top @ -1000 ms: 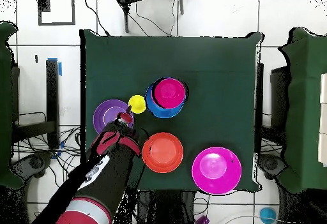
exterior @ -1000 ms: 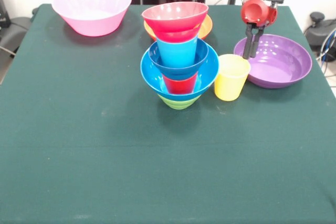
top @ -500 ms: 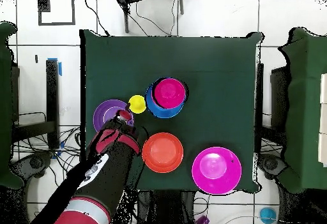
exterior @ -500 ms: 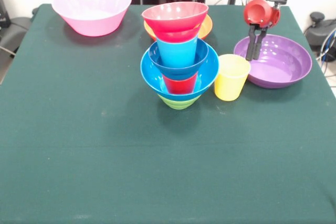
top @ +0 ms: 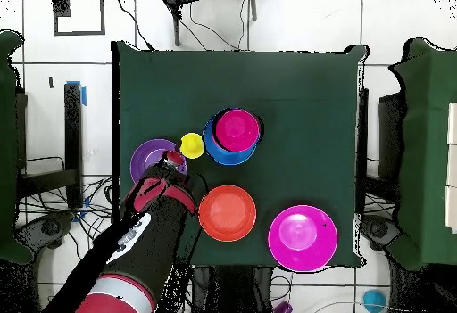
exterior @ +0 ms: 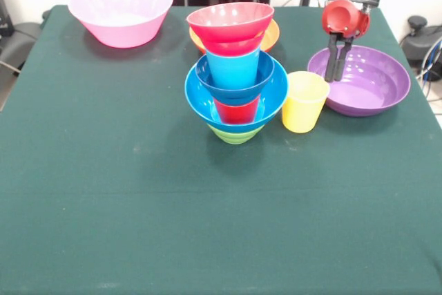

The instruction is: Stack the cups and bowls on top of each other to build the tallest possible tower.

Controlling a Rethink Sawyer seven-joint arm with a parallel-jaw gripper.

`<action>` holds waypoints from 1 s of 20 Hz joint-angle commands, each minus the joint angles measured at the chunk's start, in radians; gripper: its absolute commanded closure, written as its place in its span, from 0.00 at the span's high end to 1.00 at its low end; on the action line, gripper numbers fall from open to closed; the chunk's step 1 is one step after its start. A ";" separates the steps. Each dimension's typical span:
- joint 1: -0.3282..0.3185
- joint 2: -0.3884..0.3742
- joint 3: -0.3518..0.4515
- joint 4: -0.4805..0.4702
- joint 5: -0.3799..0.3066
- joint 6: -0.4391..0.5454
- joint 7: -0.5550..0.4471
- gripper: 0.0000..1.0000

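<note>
The tower (exterior: 235, 81) stands mid-table: a green bowl at the bottom, then a large blue bowl, a red cup, a small blue bowl, a sky-blue cup and a red bowl (exterior: 230, 20) on top. From overhead the tower (top: 236, 133) shows its red top. A yellow cup (exterior: 304, 101) stands upright just right of it. My gripper (exterior: 335, 76) hangs over the left side of the purple bowl (exterior: 376, 91), shut with nothing in it. Overhead, the gripper (top: 170, 160) is above the purple bowl (top: 145, 160), beside the yellow cup (top: 191, 144).
An orange bowl (exterior: 271, 34) sits right behind the tower; in the overhead view the orange bowl (top: 227, 212) lies beside my arm. A large pink bowl (exterior: 121, 10) stands at the far left corner, and overhead this pink bowl (top: 303, 237) is at the lower right.
My gripper has drifted slightly right in the front view, further over the purple bowl. The tower, cup and bowls have not moved.
</note>
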State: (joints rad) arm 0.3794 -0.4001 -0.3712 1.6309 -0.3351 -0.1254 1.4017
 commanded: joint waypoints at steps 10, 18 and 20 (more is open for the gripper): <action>-0.017 0.102 0.026 -0.089 -0.042 0.075 0.071 1.00; -0.034 0.122 0.054 -0.092 -0.056 0.121 0.049 1.00; -0.037 0.128 0.069 -0.095 -0.060 0.160 0.030 1.00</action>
State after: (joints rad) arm 0.3772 -0.3146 -0.3986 1.5994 -0.3348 -0.1139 1.4017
